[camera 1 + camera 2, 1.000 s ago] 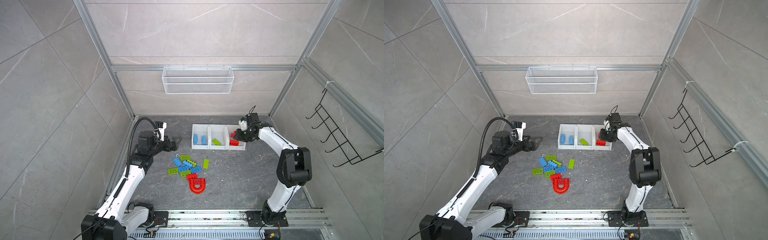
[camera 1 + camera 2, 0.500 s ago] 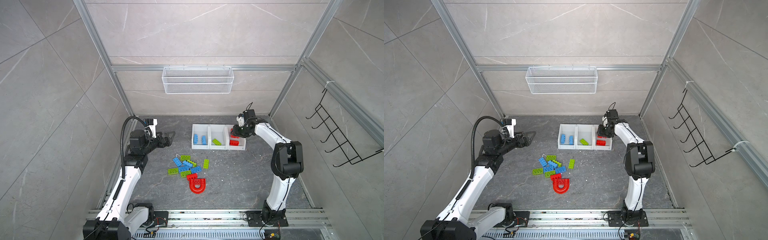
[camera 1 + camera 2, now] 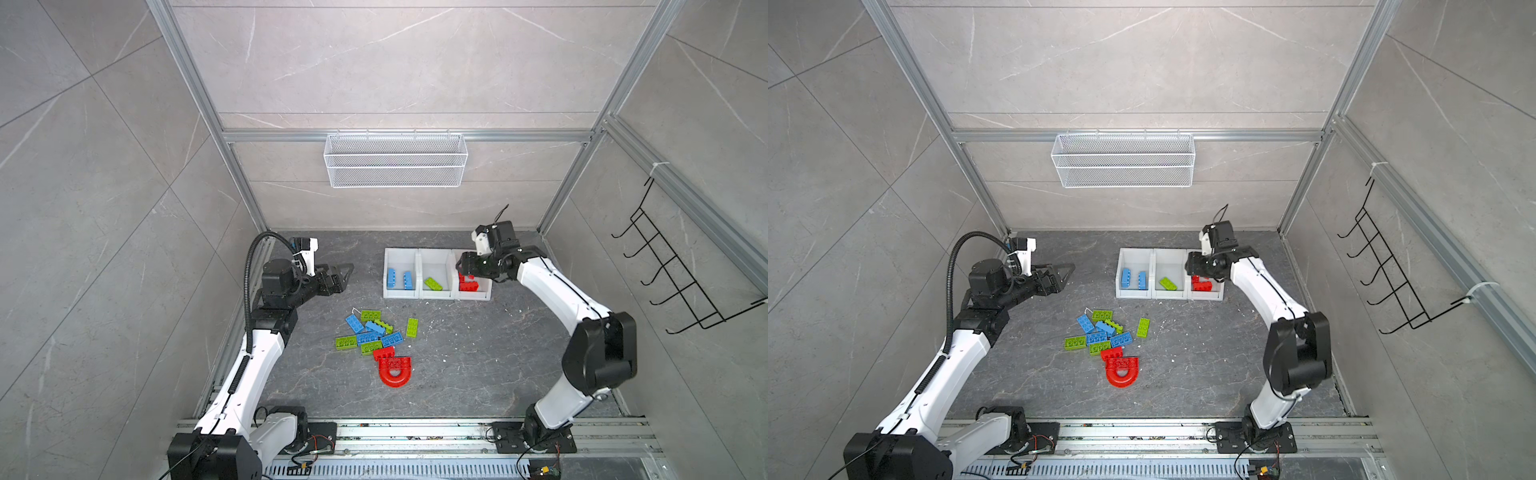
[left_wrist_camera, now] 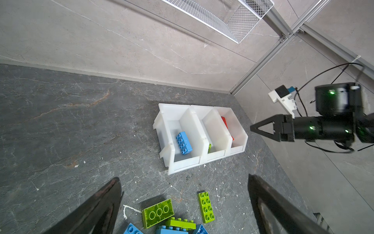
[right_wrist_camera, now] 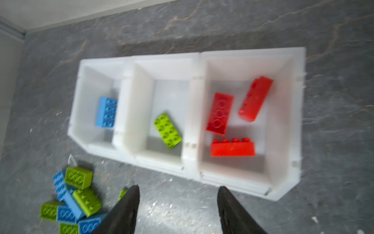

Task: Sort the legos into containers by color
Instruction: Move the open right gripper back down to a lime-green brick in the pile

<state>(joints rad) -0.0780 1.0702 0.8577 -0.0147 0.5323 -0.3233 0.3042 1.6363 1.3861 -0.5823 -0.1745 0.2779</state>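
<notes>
Grey stone bench (image 3: 478, 353) in a tiled booth. White containers (image 3: 419, 266) sit just below centre of frame: two blue legos (image 3: 391, 277) in the left bin, one green lego (image 3: 433, 284) in the middle, three red legos (image 5: 232, 149) on the right. Right hand (image 3: 462, 264) hovers over that red bin, fingers spread, empty. Left hand (image 3: 347, 272), centre-left, gapes wide, also empty. Loose pile (image 3: 372, 334) and red arch (image 3: 395, 372) lie mid-frame.
</notes>
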